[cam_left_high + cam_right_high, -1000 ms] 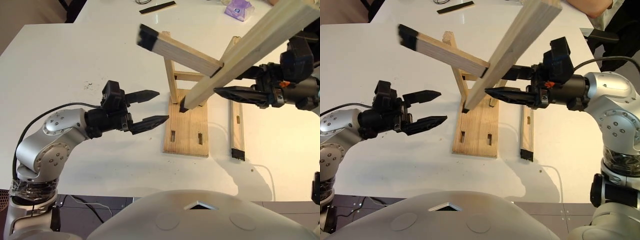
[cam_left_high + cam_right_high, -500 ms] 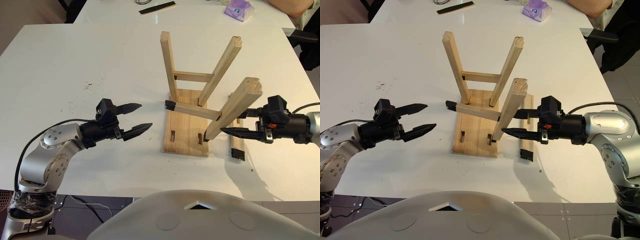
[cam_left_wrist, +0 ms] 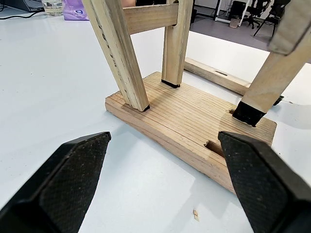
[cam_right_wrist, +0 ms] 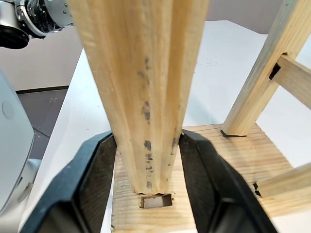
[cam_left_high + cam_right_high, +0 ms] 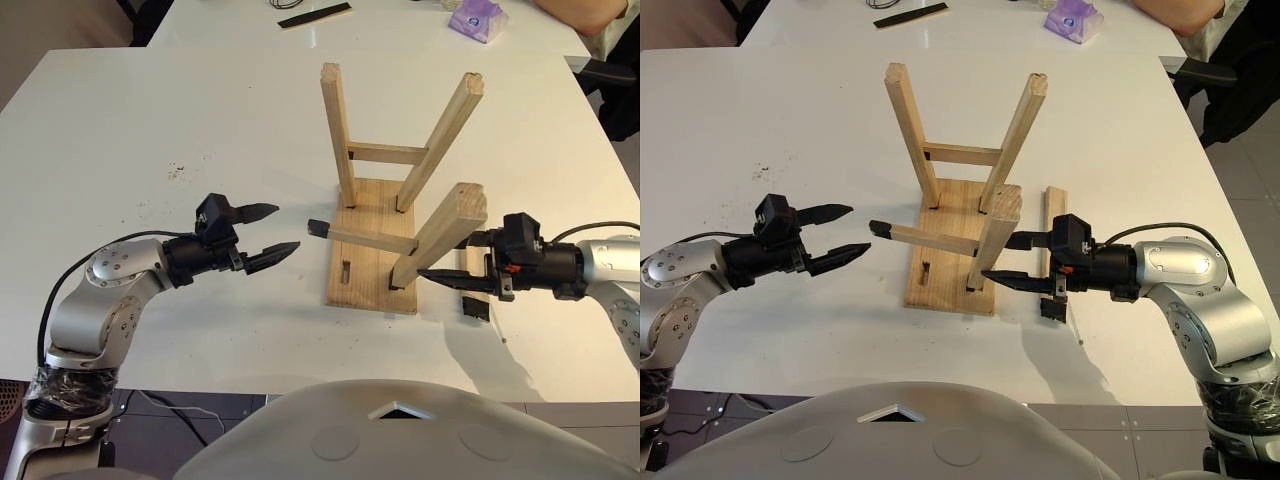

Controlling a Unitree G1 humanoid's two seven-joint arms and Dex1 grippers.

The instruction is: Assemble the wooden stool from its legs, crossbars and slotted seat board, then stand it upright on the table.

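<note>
**Holding a leg at the near right slot of the seat board**

Seat board [image 5: 362,290] lies flat on the white table [image 5: 150,120], slots facing up. Two legs stand upright in its far slots: far left leg [image 5: 337,130] and far right leg [image 5: 441,135]. They are joined by a short crossbar [image 5: 385,153].

Right gripper [image 5: 998,258]: jaws pinch the held leg [image 5: 446,224] low on its length, one finger on each side. The leg leans, with its top end tipped towards the robot's right. Its black-tipped lower end is at the near right slot [image 4: 156,200]. It has not yet entered the slot.

A second crossbar [image 5: 365,238] is fixed to the held leg and runs out to the left above the board. Its black free end points towards the left gripper [image 5: 288,227].

Left gripper hovers over the table just left of the board. Its jaws are spread and hold nothing, and the fingers [image 3: 73,174] frame the board in the wrist view. The near left slot [image 5: 345,270] stands open.

A loose leg [image 5: 1054,210] lies flat on the table just right of the board, parallel to its long edge.

Labels: a purple packet [image 5: 477,18] sits at the far edge, its print too small to read. A black strip [image 5: 315,14] lies beyond the table's far edge.
</note>
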